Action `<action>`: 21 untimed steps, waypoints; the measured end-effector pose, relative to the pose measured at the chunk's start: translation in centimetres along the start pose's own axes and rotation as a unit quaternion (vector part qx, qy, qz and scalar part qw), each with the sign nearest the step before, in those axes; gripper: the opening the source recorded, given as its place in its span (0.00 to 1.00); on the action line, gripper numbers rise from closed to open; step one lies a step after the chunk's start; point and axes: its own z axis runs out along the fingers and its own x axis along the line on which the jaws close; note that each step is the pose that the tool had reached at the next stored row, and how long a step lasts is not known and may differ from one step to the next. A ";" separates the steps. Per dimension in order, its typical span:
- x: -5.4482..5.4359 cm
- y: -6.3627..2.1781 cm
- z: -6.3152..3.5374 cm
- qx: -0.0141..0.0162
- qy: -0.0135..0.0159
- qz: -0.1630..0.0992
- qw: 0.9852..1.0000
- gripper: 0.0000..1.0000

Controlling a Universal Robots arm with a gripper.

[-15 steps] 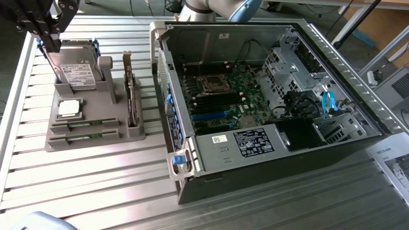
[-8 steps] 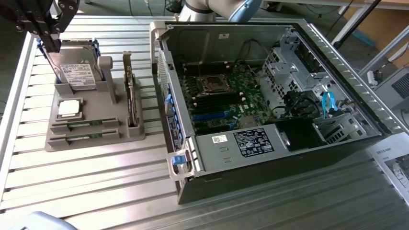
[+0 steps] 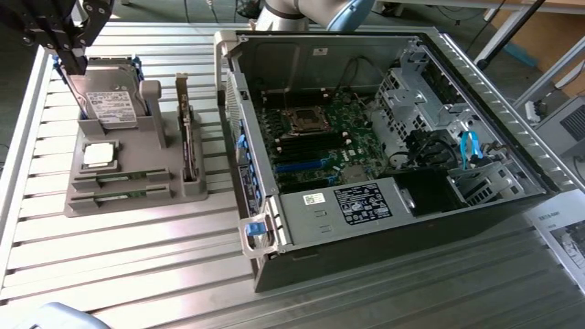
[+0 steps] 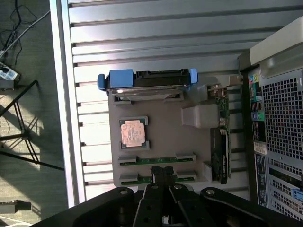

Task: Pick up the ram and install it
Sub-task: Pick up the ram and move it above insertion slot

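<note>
Two ram sticks lie edge-up in slots of a grey holder: thin green strips, one beside the other at the holder's end. My gripper hangs above the holder with its black fingers pressed together and nothing between them. In the wrist view its tips overlap the middle of the outer ram stick. In the exterior view it is at the upper left, over the hard drive.
The holder also carries a silver hard drive with blue rails, a CPU and an upright expansion card. The open PC case lies on the exterior view's right, motherboard exposed.
</note>
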 end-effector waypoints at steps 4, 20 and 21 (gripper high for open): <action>0.0 0.00 0.00 0.000 0.000 -0.003 1.000 0.10; 0.0 0.00 0.00 -0.002 0.003 -0.064 0.998 0.10; 0.0 0.00 0.00 -0.002 0.003 -0.069 0.998 0.10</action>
